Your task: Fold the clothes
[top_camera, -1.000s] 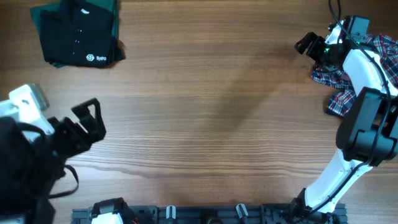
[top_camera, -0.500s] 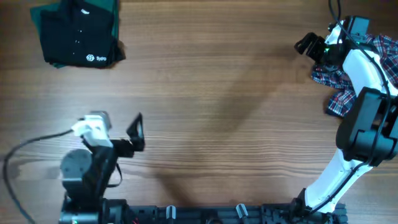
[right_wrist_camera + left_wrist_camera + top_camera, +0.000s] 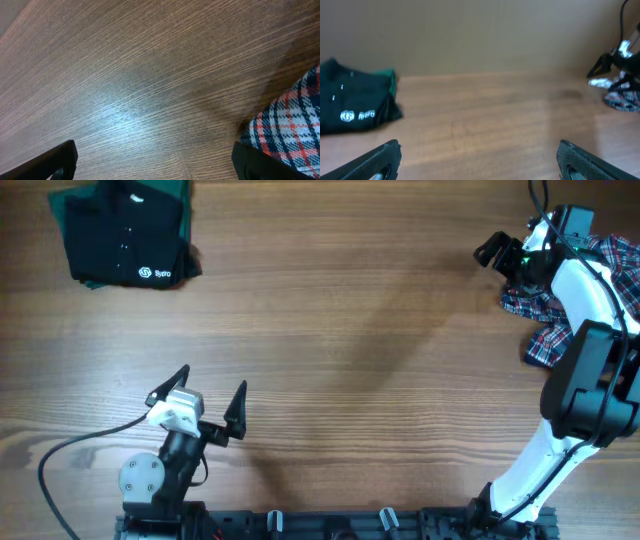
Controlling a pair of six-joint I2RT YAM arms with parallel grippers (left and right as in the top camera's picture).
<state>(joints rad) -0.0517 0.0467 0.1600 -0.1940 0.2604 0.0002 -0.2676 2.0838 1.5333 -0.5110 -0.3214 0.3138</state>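
The clothes, a black polo shirt (image 3: 120,242) with a small white logo, lie folded at the table's far left corner. The left wrist view also has the polo (image 3: 351,106), far off at its left. My left gripper (image 3: 214,378) hovers open near the front edge, well away from the polo, with nothing between its fingers (image 3: 379,159). My right gripper (image 3: 497,256) stands open at the far right, over bare wood beside the plaid shirt (image 3: 612,268). Its right finger (image 3: 267,164) sits close to the plaid cloth (image 3: 292,125); whether they touch is unclear.
A green garment (image 3: 182,198) lies under the black polo, its edge showing in the left wrist view as a green strip (image 3: 392,83). The plaid shirt is crumpled by the right edge, partly under the right arm (image 3: 585,360). A black rail (image 3: 330,525) runs along the table's front.
The left arm swung from the left edge in toward the middle of the table, its gripper still open and now pointing away from the front edge. The right arm has not moved.
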